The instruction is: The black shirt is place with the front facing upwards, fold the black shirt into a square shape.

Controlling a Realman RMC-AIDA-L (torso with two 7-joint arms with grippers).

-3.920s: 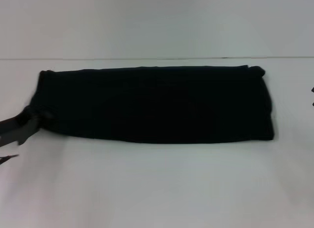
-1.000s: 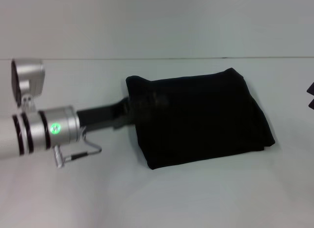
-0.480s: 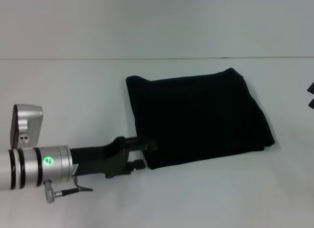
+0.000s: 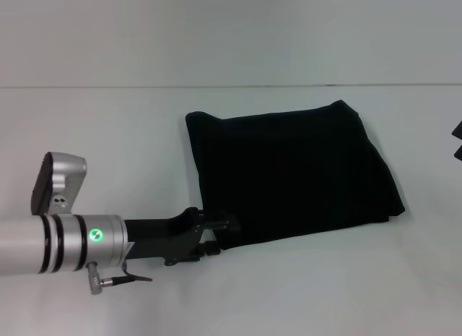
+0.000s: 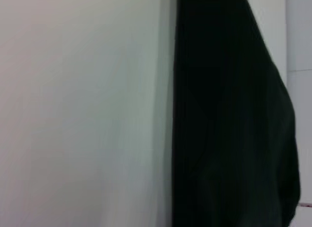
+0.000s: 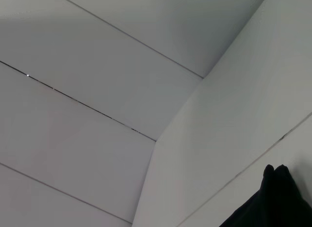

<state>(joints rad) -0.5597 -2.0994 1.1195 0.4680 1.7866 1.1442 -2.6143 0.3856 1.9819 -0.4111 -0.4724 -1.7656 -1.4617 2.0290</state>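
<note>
The black shirt [image 4: 292, 173] lies on the white surface [image 4: 303, 293] as a compact, roughly square bundle, with no sleeves, lettering or label showing. The folding looks essentially finished; at most a little neatening of the slightly skewed edges seems left. The left end effector [image 4: 220, 231] sits low at the shirt's near corner, touching or just beside its edge; its fingers are spread, not yet pinching cloth. The right end effector [image 4: 458, 141] shows only as a dark sliver, well apart beyond the shirt's far side, apparently idle.
</note>
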